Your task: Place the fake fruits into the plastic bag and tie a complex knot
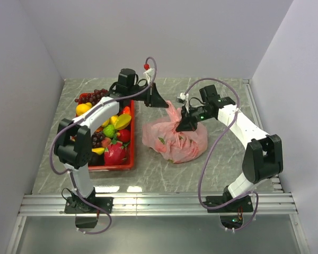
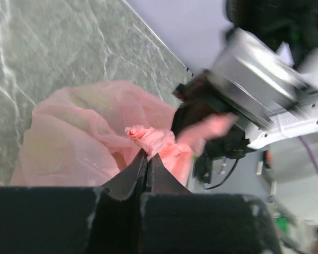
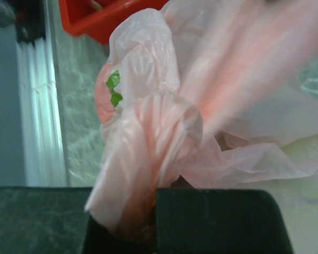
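While the right gripper (image 3: 143,217) clamps the gathered neck of the pink plastic bag (image 1: 175,140), the left gripper (image 2: 147,159) sits with its jaws pressed together right at the twisted bunch (image 2: 143,132) of film. I cannot tell whether a sliver of plastic is nipped between its tips.

That doubt is the main risk. If the left holds nothing, a pull forms no loop and the twist may slacken. If it does hold film, a hard tug between the two arms could tear the thin plastic or drag the bag, which lies on the marbled table (image 1: 164,177) with a few fruits showing through it (one carries a green leaf (image 3: 114,87)). Most of the fake fruits (image 1: 114,135) lie in the red tray (image 1: 133,151) just left of the bag, but filling looks finished.

Room is tight above the bag — both grippers are near each other and the tray wall stands close. Bare table opens toward the near edge and behind the bag.
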You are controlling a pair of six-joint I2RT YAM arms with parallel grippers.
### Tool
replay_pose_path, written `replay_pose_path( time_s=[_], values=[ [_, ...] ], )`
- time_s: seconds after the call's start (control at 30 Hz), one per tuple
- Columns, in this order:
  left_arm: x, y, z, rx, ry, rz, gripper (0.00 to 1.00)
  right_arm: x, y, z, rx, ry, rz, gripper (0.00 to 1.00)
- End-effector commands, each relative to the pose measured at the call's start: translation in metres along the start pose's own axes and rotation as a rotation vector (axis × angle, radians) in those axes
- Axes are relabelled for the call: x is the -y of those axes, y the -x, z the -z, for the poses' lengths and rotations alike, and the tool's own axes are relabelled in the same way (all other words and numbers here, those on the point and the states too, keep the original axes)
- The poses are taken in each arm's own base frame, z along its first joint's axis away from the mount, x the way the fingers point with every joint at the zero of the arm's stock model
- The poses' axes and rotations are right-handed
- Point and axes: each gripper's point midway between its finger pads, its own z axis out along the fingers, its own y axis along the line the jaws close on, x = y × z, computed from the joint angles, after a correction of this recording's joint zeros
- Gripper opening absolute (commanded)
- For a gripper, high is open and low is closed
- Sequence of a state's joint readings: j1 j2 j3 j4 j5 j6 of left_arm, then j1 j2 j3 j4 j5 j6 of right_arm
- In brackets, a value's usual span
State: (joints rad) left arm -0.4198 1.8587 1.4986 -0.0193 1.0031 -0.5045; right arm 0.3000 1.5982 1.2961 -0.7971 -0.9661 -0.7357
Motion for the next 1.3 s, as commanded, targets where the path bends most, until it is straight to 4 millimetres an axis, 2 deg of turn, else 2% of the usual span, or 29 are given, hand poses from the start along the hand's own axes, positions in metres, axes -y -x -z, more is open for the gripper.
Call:
replay_pose_path(
  time_s=[0.0, 0.03, 0.07, 0.1, 0.13, 0.17, 0.2, 0.27, 0.3, 0.33, 0.37, 0.4, 0.47, 0.5, 0.53, 0.57, 0.6, 0.63, 0.7, 0.77, 0.8, 0.9, 1.07, 1.1, 1.17, 1.2, 1.27],
  values=[
    [0.054, 0.042, 0.027, 0.094, -0.009, -0.321, 0.0, -0.002, 0.018, 0.006, 0.114, -0.026, -0.262, 0.0],
    [0.062, 0.039, 0.03, 0.083, -0.004, -0.357, 0.0, -0.004, 0.017, 0.006, 0.137, -0.03, -0.31, 0.0],
    [0.059, 0.025, 0.03, 0.032, 0.018, -0.399, 0.0, -0.001, 0.021, 0.007, 0.16, -0.043, -0.352, 0.0],
    [0.063, 0.013, 0.023, -0.006, 0.037, -0.429, 0.0, 0.003, 0.03, 0.007, 0.203, -0.054, -0.408, 0.0],
    [0.07, 0.005, 0.023, -0.03, 0.046, -0.477, 0.0, 0.003, 0.028, 0.006, 0.214, -0.061, -0.441, 0.0],
    [0.07, -0.005, 0.021, -0.064, 0.046, -0.589, 0.0, 0.007, 0.029, 0.006, 0.226, -0.079, -0.459, 0.0],
    [0.068, -0.03, 0.017, -0.121, 0.05, -0.581, 0.0, 0.009, 0.034, 0.006, 0.252, -0.087, -0.514, 0.0],
    [0.081, -0.041, 0.02, -0.121, 0.05, -0.644, 0.0, 0.019, 0.029, 0.005, 0.271, -0.128, -0.559, 0.0],
    [0.08, -0.06, 0.018, -0.149, 0.026, -0.642, 0.0, 0.02, 0.024, 0.004, 0.275, -0.131, -0.619, 0.0],
    [0.09, -0.066, 0.021, -0.147, 0.002, -0.668, 0.0, 0.026, 0.02, 0.004, 0.28, -0.164, -0.643, 0.0],
    [0.09, -0.076, 0.02, -0.162, -0.008, -0.694, 0.0, 0.03, 0.02, 0.006, 0.292, -0.182, -0.662, 0.0],
    [0.09, -0.102, 0.016, -0.222, -0.028, -0.684, 0.0, 0.033, 0.021, 0.006, 0.313, -0.197, -0.685, 0.0],
    [0.083, -0.125, 0.012, -0.293, -0.013, -0.743, 0.0, 0.043, 0.026, 0.011, 0.349, -0.258, -0.692, 0.0],
    [0.077, -0.147, 0.004, -0.346, -0.021, -0.733, 0.0, 0.042, 0.029, 0.014, 0.369, -0.263, -0.714, 0.0],
    [0.071, -0.157, -0.001, -0.372, -0.004, -0.733, 0.0, 0.042, 0.031, 0.015, 0.381, -0.273, -0.718, 0.0],
    [0.058, -0.162, -0.005, -0.397, 0.059, -0.73, 0.0, 0.045, 0.035, 0.018, 0.402, -0.288, -0.711, 0.0],
    [0.056, -0.172, -0.012, -0.428, 0.058, -0.729, 0.0, 0.044, 0.035, 0.019, 0.409, -0.29, -0.723, 0.0],
    [0.04, -0.185, -0.021, -0.477, 0.08, -0.692, 0.0, 0.043, 0.037, 0.02, 0.416, -0.294, -0.719, 0.0],
    [0.019, -0.191, -0.034, -0.512, 0.143, -0.628, 0.0, 0.041, 0.036, 0.023, 0.43, -0.307, -0.73, 0.0],
    [0.005, -0.181, -0.046, -0.47, 0.234, -0.559, 0.0, 0.037, 0.035, 0.023, 0.44, -0.3, -0.743, 0.0],
    [-0.009, -0.184, -0.051, -0.472, 0.273, -0.522, 0.0, 0.032, 0.033, 0.022, 0.444, -0.29, -0.753, 0.0],
    [-0.034, -0.179, -0.06, -0.436, 0.384, -0.416, 0.0, 0.022, 0.027, 0.025, 0.463, -0.288, -0.784, 0.0],
    [-0.052, -0.157, -0.06, -0.265, 0.437, -0.197, 0.0, 0.009, 0.027, 0.031, 0.535, -0.268, -0.87, 0.0],
    [-0.051, -0.14, -0.062, -0.202, 0.415, -0.2, 0.0, 0.005, 0.023, 0.03, 0.541, -0.261, -0.894, 0.0],
    [-0.052, -0.122, -0.063, -0.134, 0.423, -0.184, 0.0, 0.001, 0.024, 0.03, 0.569, -0.241, -0.942, 0.0],
    [-0.053, -0.111, -0.062, -0.105, 0.418, -0.19, 0.0, -0.002, 0.019, 0.028, 0.571, -0.239, -0.961, 0.0],
    [-0.046, -0.087, -0.067, -0.058, 0.383, -0.238, 0.0, 0.0, 0.015, 0.027, 0.585, -0.247, -0.994, 0.0]
  ],
)
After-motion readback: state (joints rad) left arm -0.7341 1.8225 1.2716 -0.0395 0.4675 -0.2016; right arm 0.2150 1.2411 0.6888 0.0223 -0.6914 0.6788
